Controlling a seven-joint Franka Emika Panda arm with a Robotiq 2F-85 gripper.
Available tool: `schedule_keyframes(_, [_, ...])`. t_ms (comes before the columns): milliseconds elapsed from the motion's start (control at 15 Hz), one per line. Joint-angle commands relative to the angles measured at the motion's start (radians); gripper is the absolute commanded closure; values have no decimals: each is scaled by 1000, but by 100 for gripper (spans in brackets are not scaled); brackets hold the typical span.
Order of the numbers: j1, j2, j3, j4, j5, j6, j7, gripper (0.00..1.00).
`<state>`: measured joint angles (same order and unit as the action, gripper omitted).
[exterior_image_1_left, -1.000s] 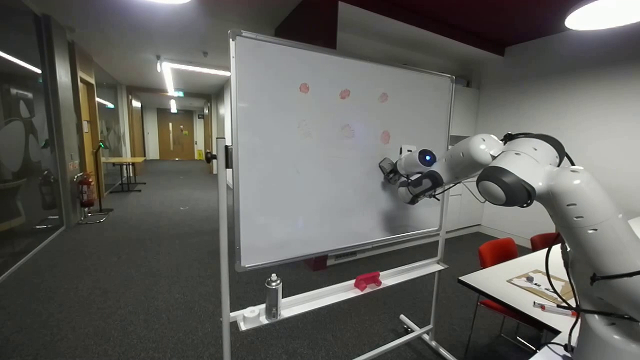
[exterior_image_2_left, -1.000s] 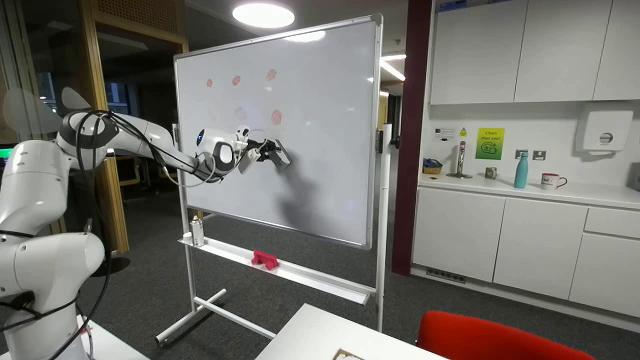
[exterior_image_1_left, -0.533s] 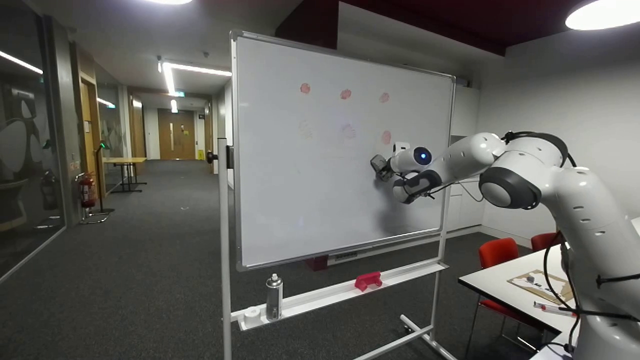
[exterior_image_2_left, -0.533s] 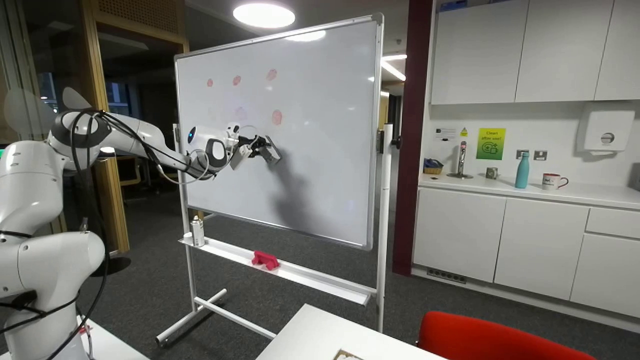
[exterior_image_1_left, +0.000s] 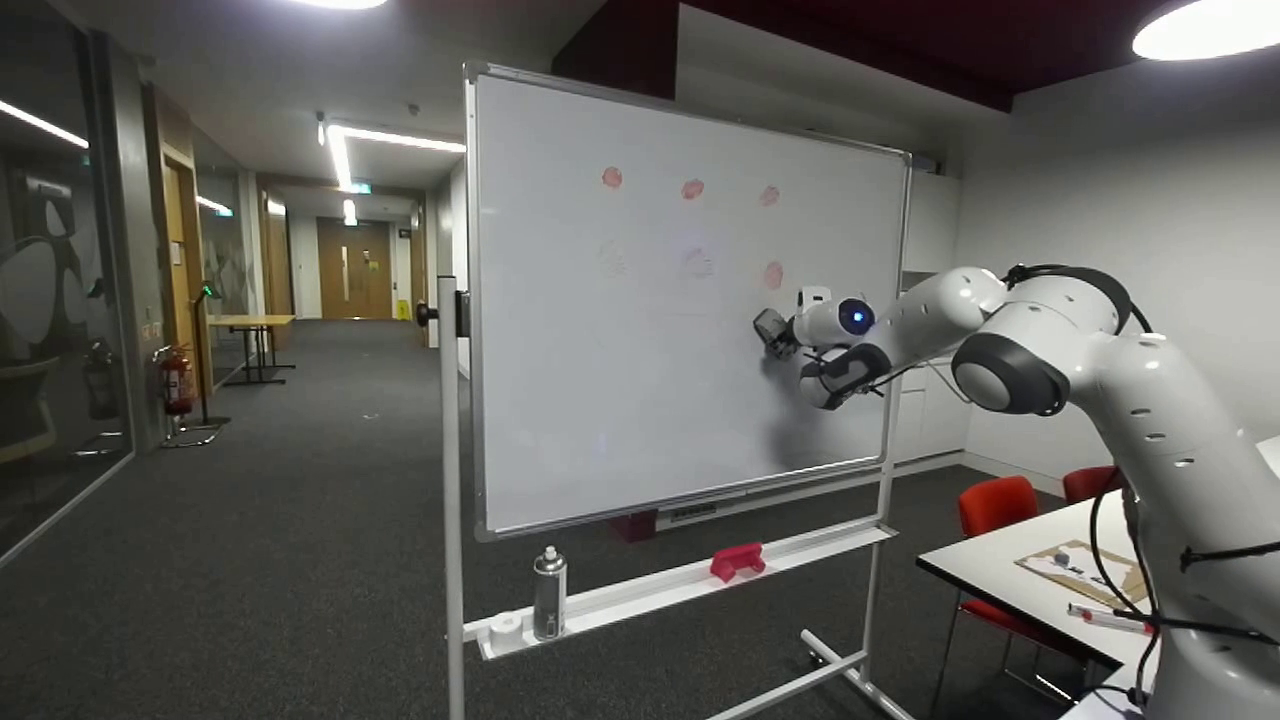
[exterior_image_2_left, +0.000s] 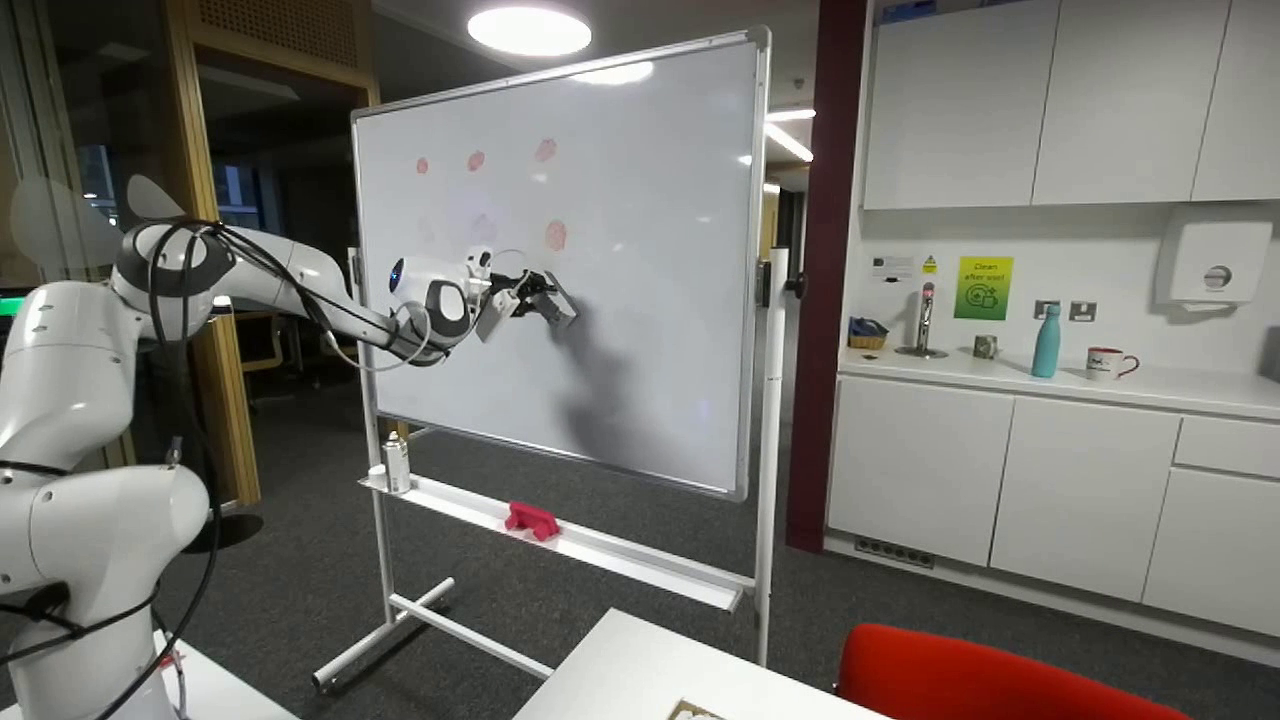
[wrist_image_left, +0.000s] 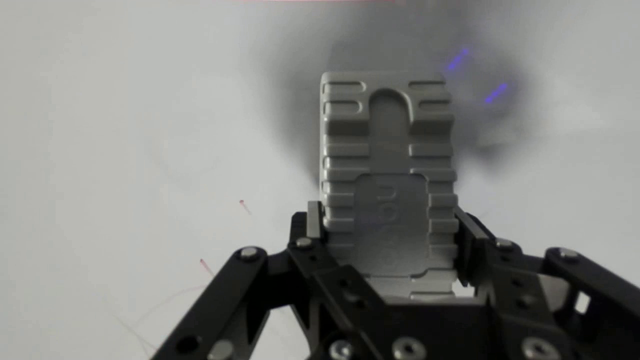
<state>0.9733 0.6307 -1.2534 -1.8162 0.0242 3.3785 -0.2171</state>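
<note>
Clamped eraser (wrist_image_left: 390, 185) and fingers (wrist_image_left: 314, 220) shifted right within 0.5 s.

The green poster (exterior_image_2_left: 983, 289) reads "Clean after use!", the eraser (wrist_image_left: 391, 185) "nobo".

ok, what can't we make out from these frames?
Wiping face of the grey eraser, wrist view: hidden by its own back, so contact with the whiteboard can't be confirmed.
Eraser's lower end, wrist view: partly behind the gripper.
Red line, wrist view: cut off by the top edge.
Any print on the spray can, in an exterior view: too small to read.
</note>
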Motion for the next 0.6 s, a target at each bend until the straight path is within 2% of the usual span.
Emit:
schedule_keyframes(0, [-109,19,33,39,-72,59,-35,65])
schedule_keyframes(533, [-176,-7,43,55,-99,76,-63,65])
